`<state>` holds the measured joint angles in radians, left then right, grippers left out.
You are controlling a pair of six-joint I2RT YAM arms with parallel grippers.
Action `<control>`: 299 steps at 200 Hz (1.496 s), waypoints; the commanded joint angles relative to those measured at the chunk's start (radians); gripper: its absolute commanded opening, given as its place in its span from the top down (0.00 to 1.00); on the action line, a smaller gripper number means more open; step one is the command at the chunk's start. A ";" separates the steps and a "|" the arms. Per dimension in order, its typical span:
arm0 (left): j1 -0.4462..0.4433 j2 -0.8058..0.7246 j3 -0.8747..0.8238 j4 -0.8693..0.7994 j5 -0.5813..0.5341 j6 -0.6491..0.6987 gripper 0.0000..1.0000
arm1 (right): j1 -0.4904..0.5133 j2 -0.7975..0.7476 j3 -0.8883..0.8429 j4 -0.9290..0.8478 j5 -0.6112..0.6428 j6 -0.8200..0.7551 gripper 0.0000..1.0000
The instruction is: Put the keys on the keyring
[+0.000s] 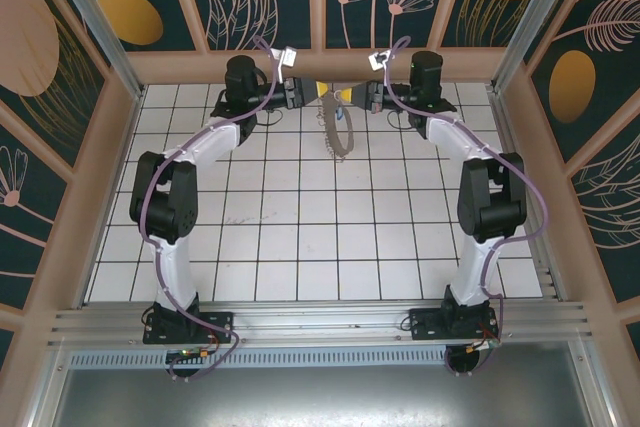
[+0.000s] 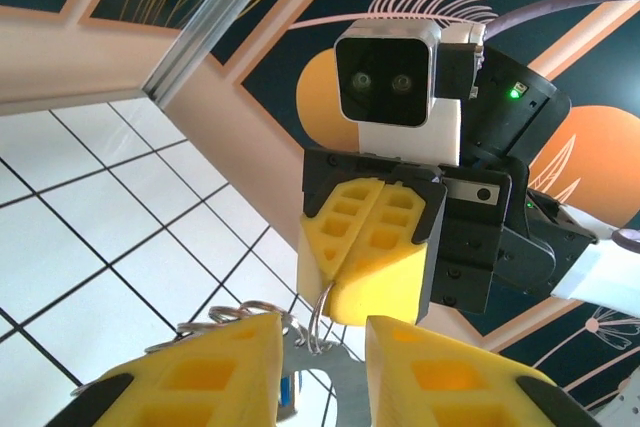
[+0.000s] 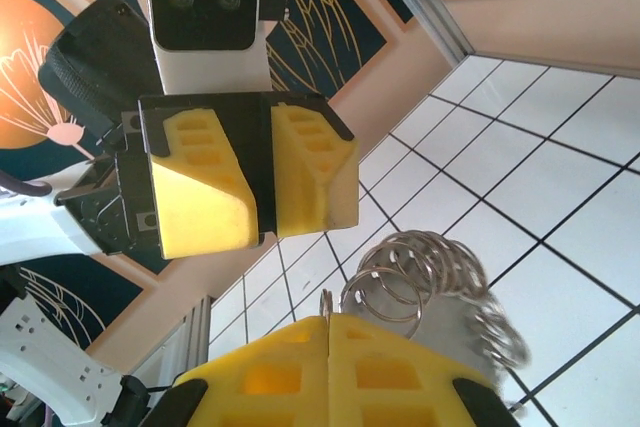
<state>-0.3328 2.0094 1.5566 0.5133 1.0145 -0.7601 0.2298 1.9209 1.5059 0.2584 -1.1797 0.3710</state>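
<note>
A: Reaching across the white tiled table [image 1: 300, 247] to its far edge: left arm [image 1: 200, 147] and right arm [image 1: 470, 147], tips facing each other.
B: Right gripper [image 3: 328, 332]?
A: Clamping fully closed on the keyring's wire. The keyring [image 1: 338, 132] is hanging between the 2 grippers, well above the tiles.
B: Left gripper [image 3: 265, 187]?
A: Showing a narrow gap; can't tell whether it's gripping anything. The keys [image 2: 287, 392], blue bit visible, are sitting low in the gap between its fingers [image 2: 220, 367].
</note>
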 commanded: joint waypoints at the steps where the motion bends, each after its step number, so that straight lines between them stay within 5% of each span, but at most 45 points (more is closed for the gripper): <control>1: -0.009 0.008 0.000 0.050 0.027 -0.017 0.73 | 0.017 0.018 0.055 0.007 -0.038 -0.027 1.00; 299: -0.034 0.043 -0.054 0.105 -0.002 -0.033 0.75 | 0.031 0.020 0.051 0.033 -0.019 -0.010 1.00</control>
<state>-0.3527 2.0266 1.5154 0.5999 1.0103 -0.7940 0.2554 1.9518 1.5383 0.2428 -1.1790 0.3721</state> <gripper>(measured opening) 0.250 0.049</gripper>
